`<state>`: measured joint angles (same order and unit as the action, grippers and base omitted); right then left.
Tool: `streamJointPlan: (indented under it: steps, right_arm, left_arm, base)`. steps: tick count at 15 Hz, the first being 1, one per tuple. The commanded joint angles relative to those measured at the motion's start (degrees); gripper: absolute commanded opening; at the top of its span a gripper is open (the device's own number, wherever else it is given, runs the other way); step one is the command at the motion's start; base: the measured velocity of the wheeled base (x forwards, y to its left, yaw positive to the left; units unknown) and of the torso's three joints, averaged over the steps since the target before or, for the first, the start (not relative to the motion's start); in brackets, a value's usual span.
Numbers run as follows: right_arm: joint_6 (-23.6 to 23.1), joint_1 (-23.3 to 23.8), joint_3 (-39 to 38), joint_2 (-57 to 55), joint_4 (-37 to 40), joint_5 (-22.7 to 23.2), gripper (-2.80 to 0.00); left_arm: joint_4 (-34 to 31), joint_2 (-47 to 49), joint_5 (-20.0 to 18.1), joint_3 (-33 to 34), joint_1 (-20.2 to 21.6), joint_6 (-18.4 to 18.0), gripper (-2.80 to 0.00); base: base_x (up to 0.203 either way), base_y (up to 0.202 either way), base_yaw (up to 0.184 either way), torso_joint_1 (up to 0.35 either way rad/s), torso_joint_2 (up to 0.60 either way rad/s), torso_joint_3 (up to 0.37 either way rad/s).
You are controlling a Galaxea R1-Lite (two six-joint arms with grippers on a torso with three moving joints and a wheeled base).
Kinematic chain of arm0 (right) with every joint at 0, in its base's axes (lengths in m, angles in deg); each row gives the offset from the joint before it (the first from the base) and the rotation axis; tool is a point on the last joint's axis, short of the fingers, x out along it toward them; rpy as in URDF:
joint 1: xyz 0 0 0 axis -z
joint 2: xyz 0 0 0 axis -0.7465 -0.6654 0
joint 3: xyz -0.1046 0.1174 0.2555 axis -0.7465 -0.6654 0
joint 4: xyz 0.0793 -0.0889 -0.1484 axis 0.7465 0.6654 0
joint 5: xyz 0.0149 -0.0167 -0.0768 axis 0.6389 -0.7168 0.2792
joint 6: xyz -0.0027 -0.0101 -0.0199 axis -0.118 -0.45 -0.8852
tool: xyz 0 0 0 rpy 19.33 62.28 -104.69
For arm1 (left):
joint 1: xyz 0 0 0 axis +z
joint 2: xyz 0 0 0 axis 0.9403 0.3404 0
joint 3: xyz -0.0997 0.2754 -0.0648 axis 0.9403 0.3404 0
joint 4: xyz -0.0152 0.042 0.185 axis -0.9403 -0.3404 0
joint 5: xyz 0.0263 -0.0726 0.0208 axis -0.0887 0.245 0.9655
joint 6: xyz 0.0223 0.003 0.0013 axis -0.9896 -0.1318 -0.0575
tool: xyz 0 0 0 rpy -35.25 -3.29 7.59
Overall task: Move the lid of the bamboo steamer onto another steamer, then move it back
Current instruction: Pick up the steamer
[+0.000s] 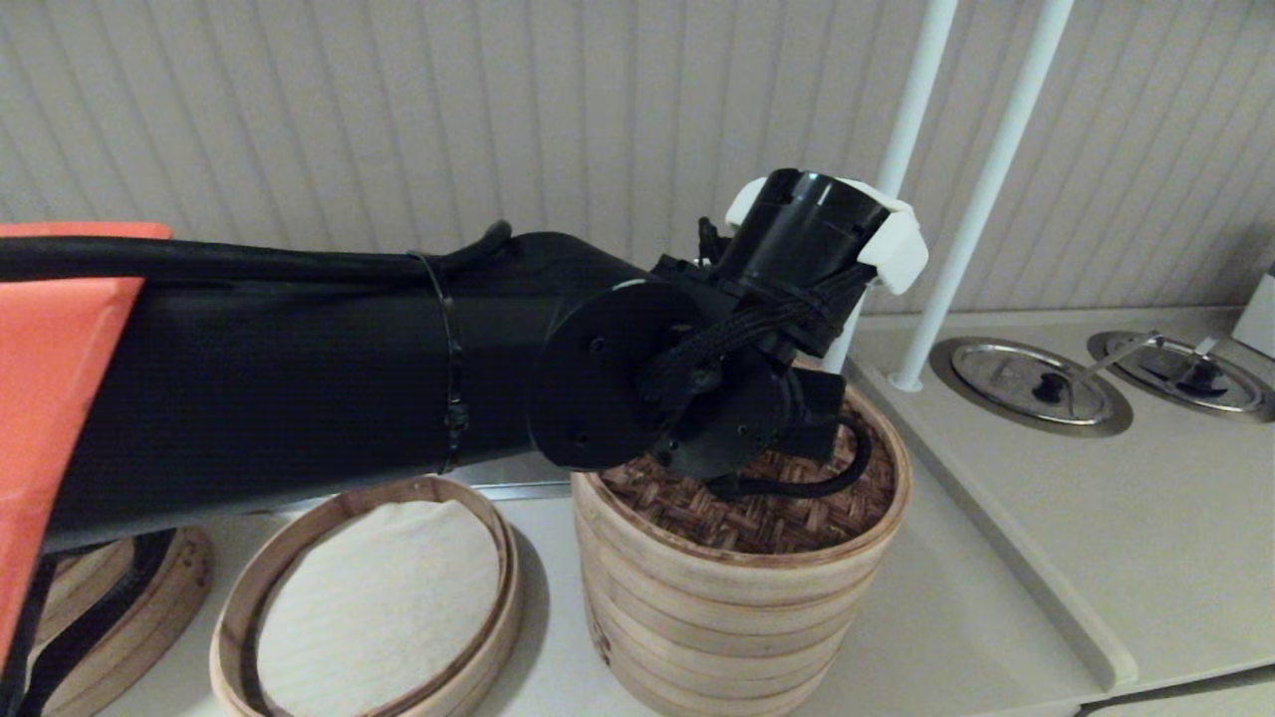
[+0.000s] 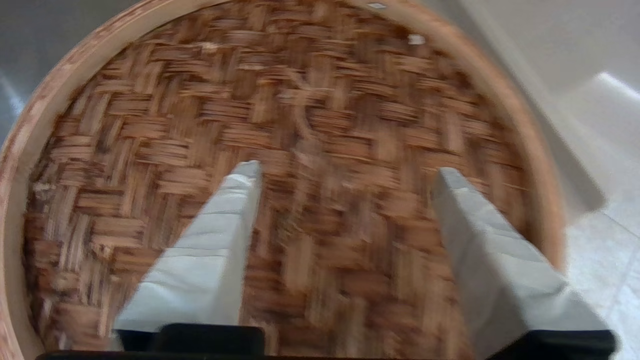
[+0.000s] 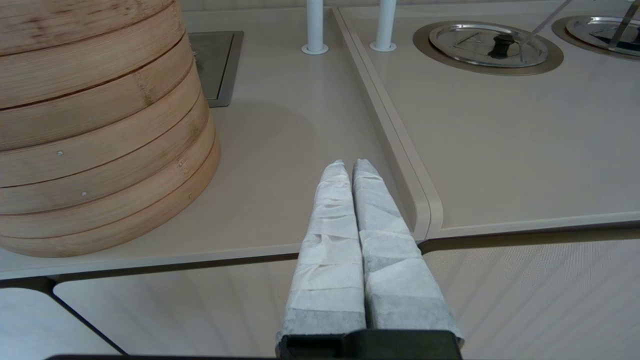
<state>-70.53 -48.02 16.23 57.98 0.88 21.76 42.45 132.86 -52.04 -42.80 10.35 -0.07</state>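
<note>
The bamboo steamer lid (image 1: 757, 518), brown woven top with a pale rim, lies on the tall pale steamer stack (image 1: 727, 617) at the middle of the counter. My left arm reaches across above it; its wrist hides the lid's centre in the head view. In the left wrist view my left gripper (image 2: 345, 175) is open, its white-wrapped fingers (image 2: 235, 210) spread just over the woven lid (image 2: 320, 115), nothing between them. The low steamer (image 1: 374, 607) with a white cloth liner stands left of the stack. My right gripper (image 3: 350, 167) is shut and empty, low at the counter's front edge.
Two white poles (image 1: 981, 189) rise behind the stack. Steel lids with black knobs (image 1: 1036, 383) sit sunk in the raised counter at the right. Another bamboo steamer (image 1: 129, 607) shows at the far left under my arm. A raised ledge (image 3: 400, 145) divides the counter.
</note>
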Motion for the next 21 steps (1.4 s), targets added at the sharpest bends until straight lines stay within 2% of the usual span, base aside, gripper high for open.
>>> streamJointPlan:
  steps: [1,10,11,21]
  right_arm:
    - [0.0,0.0,-0.2,0.0,0.0,0.0,-2.8]
    - [0.0,-0.1,-0.2,0.0,0.0,0.0,-2.8]
    - [0.0,0.0,-0.2,0.0,0.0,0.0,-2.8]
    - [0.0,0.0,-0.2,0.0,0.0,0.0,-2.8]
  left_arm:
    - [0.4,0.5,0.0,0.0,1.3,0.2,0.0]
    - [1.7,1.7,0.0,0.0,2.0,0.0,0.0]
    - [1.7,1.8,0.0,0.0,2.1,0.1,-2.8]
    - [1.9,2.0,0.1,0.0,2.2,0.0,-2.8]
  base:
    - [0.0,0.0,0.0,0.0,0.0,0.0]
    - [0.0,0.0,0.0,0.0,0.0,0.0]
    - [0.0,0.0,0.0,0.0,0.0,0.0]
    - [0.0,0.0,0.0,0.0,0.0,0.0]
